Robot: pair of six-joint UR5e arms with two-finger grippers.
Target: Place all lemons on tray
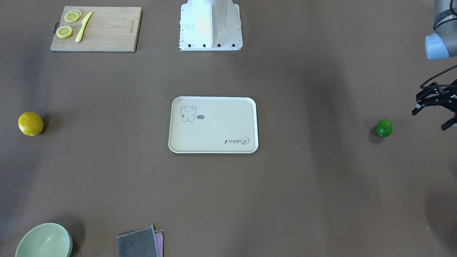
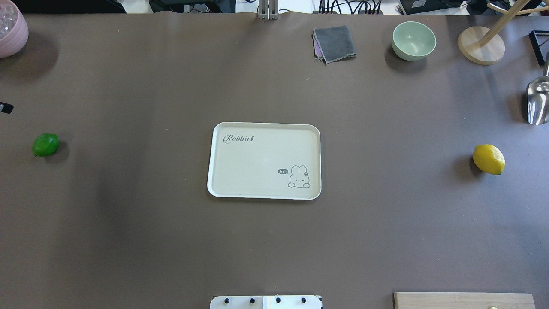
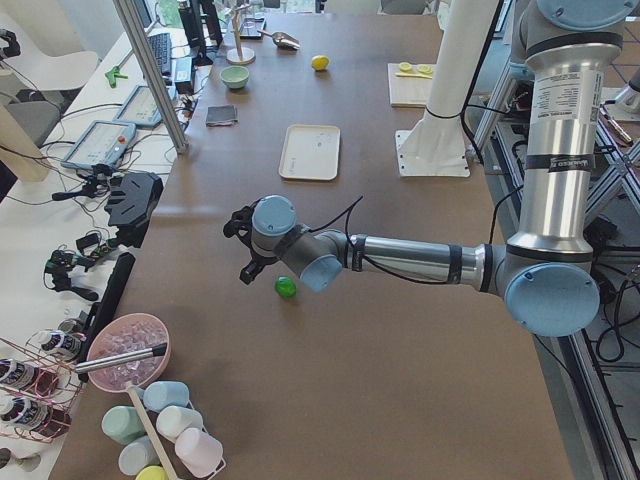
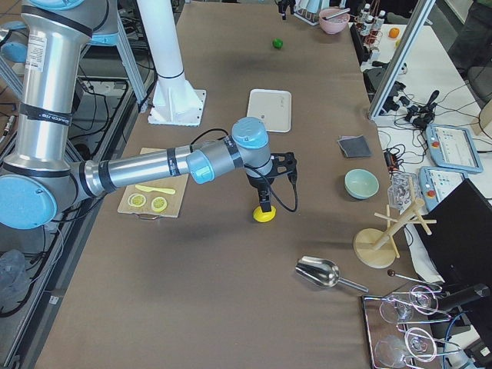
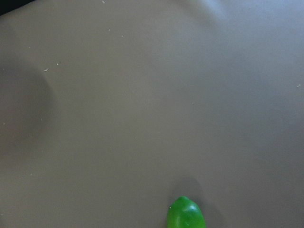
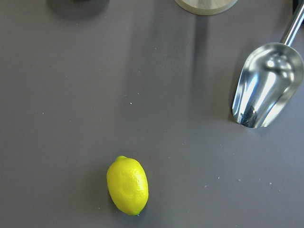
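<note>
The beige tray (image 2: 257, 163) lies bare at the table's middle. The green lemon (image 1: 384, 128) rests on the table on my left side, and it also shows at the bottom edge of the left wrist view (image 5: 186, 214). My left gripper (image 1: 430, 119) hovers open and empty just beside and above it. The yellow lemon (image 2: 488, 159) lies on my right side, and it also shows in the right wrist view (image 6: 127, 185). My right gripper (image 4: 265, 201) hangs right above it in the exterior right view only, and it is open.
A wooden cutting board (image 1: 107, 32) with lemon slices and a yellow knife lies near my base. A green bowl (image 2: 414, 40), a grey cloth (image 2: 334, 43), a wooden stand (image 2: 480, 45) and a metal scoop (image 2: 538, 101) line the far right. A pink bowl (image 2: 10, 30) sits far left.
</note>
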